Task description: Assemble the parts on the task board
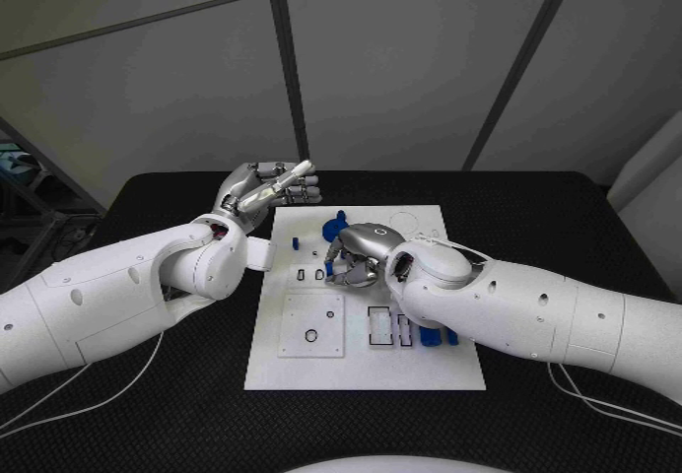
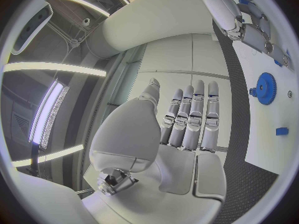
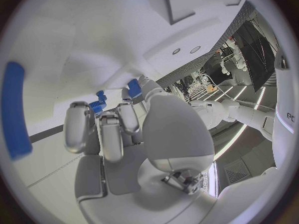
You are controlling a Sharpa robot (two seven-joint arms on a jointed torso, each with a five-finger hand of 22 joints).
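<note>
The white task board [image 1: 363, 370] lies in the middle of the black table. A blue gear [image 1: 334, 229] [image 2: 266, 88] stands near its far edge, and a small blue part [image 1: 296, 241] [image 2: 282, 131] sits to the gear's left. My right hand [image 1: 359, 254] [image 3: 118, 129] hunches over the board's middle with its fingers curled down. It pinches a small blue part [image 3: 97, 104] at its fingertips. My left hand [image 1: 267, 187] [image 2: 187, 119] hovers off the board's far left corner, fingers straight, holding nothing.
Two long blue parts [image 1: 428, 337] lie beside the rectangular slots [image 1: 379, 325] at the board's near right; one long blue part [image 3: 14, 109] lies near my right hand. A square plate with holes [image 1: 311, 325] sits on the board's near left. Cables [image 1: 611, 409] trail over the table.
</note>
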